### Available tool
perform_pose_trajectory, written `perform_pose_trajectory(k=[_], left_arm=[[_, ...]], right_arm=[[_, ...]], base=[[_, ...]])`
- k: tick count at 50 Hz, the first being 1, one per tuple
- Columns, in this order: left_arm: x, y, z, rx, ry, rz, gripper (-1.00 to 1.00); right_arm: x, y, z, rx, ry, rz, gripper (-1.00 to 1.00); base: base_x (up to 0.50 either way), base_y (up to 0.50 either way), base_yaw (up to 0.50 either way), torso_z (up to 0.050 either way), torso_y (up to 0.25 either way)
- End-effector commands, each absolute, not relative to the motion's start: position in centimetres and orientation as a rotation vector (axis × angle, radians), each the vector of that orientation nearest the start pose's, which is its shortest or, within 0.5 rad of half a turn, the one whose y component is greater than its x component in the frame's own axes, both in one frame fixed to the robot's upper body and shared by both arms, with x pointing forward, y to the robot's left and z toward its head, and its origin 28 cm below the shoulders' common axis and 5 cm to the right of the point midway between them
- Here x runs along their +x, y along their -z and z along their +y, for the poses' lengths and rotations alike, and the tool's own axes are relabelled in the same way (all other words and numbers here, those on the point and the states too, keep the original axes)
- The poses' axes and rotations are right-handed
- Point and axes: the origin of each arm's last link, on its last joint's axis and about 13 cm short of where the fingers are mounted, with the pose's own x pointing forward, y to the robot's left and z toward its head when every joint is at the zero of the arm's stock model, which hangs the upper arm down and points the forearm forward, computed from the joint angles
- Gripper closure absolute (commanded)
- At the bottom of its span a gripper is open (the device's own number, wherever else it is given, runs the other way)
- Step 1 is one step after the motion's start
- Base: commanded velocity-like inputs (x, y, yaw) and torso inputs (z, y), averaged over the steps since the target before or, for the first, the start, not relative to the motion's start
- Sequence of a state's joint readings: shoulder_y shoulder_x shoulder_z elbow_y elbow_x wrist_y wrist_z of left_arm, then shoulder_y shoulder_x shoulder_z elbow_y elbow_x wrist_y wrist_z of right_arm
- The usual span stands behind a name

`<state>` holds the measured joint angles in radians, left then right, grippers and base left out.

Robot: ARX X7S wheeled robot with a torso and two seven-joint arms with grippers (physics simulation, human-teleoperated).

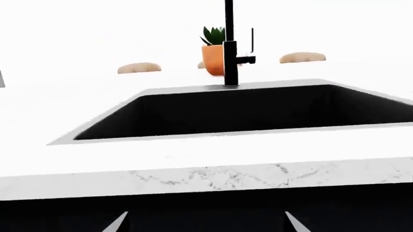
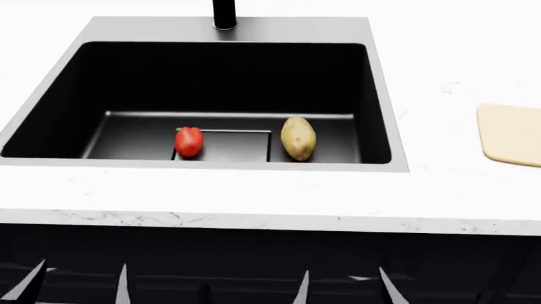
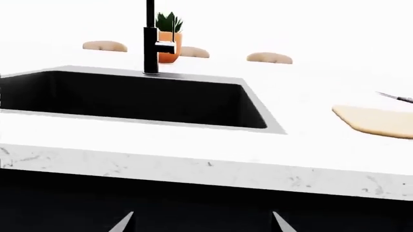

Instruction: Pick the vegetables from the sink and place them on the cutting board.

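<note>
A red bell pepper [image 2: 189, 140] and a yellow-brown potato [image 2: 298, 138] lie on the grey floor of the black sink [image 2: 372, 95], near its front wall. The pale cutting board [image 2: 511, 134] lies on the counter at the right; it also shows in the right wrist view [image 3: 377, 121]. My left gripper [image 2: 78, 285] and right gripper [image 2: 343, 288] are both open and empty, low in front of the counter's edge, below the sink. In the wrist views the sink's inside [image 1: 258, 108] [image 3: 129, 99] hides the vegetables.
A black faucet [image 1: 229, 43] stands behind the sink. A potted plant in an orange pot [image 1: 213, 50] and several tan chair backs [image 1: 139, 67] show beyond the counter. A knife's tip [image 3: 397, 98] lies behind the board. The white marble counter edge [image 2: 253, 218] is above both grippers.
</note>
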<state>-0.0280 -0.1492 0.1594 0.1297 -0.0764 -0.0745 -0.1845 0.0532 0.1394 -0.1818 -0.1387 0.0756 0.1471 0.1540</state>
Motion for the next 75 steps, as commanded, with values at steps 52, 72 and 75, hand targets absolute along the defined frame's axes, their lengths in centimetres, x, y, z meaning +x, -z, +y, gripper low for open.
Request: perform_pose_trajectory(k=[52, 72, 75], left_arm=[[22.2, -19.1, 21.6, 0.064, 0.058, -0.118, -1.00], [22.4, -18.5, 21.8, 0.060, 0.077, -0.101, -1.00], [22.5, -18.4, 21.7, 0.062, 0.077, -0.101, -1.00]], right_arm=[[22.6, -20.2, -11.1, -0.094, -0.037, -0.127, -1.00], [22.9, -19.8, -11.0, -0.112, -0.028, -0.088, -1.00], [22.8, -19.8, -11.0, -0.104, -0.028, -0.095, -1.00]], base=[[0.19, 0.00, 0.00, 0.000, 0.000], [0.41, 0.12, 0.00, 0.000, 0.001], [0.20, 0.04, 0.00, 0.000, 0.000]])
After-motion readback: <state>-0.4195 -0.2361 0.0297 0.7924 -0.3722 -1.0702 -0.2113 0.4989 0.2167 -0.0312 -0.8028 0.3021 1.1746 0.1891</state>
